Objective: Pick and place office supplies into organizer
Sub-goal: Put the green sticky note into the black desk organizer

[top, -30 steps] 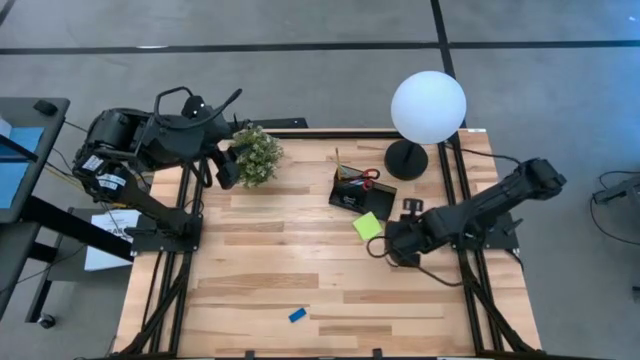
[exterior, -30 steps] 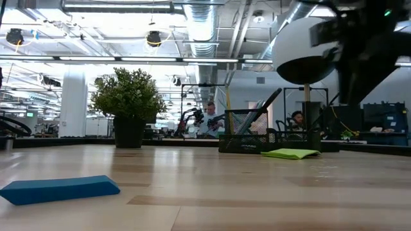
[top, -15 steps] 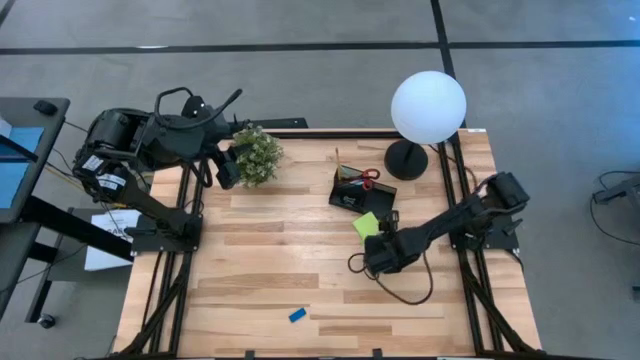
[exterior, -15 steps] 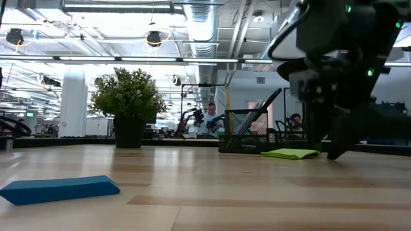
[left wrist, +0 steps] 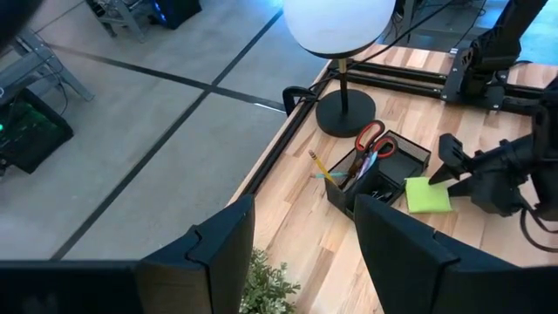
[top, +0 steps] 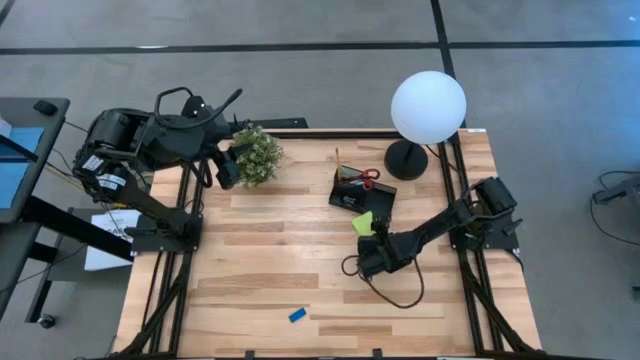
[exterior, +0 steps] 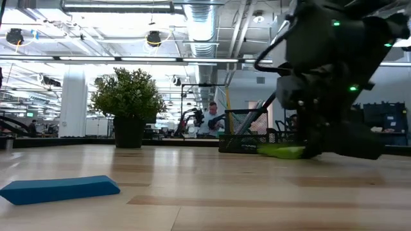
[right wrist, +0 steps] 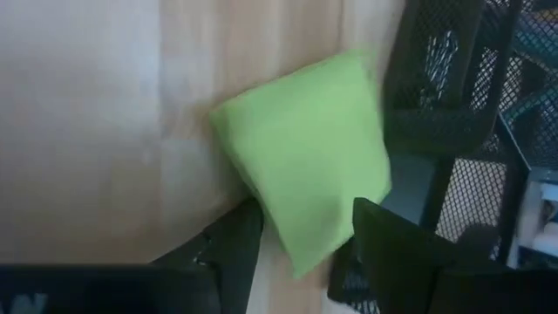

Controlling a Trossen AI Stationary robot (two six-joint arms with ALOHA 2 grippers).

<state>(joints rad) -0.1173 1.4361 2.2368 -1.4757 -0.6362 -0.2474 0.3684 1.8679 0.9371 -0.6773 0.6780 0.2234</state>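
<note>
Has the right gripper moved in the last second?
Yes. The right gripper has swung away from the lamp base, toward the table's middle, to the green sticky pad.

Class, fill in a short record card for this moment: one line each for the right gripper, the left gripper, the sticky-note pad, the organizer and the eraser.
right gripper: open, fingers either side of the sticky-note pad's near corner
left gripper: open, raised near the potted plant
sticky-note pad: lime green, tilted on the table beside the organizer
organizer: black mesh, holds red-handled scissors and a yellow pencil
eraser: blue, alone near the table's front edge
</note>
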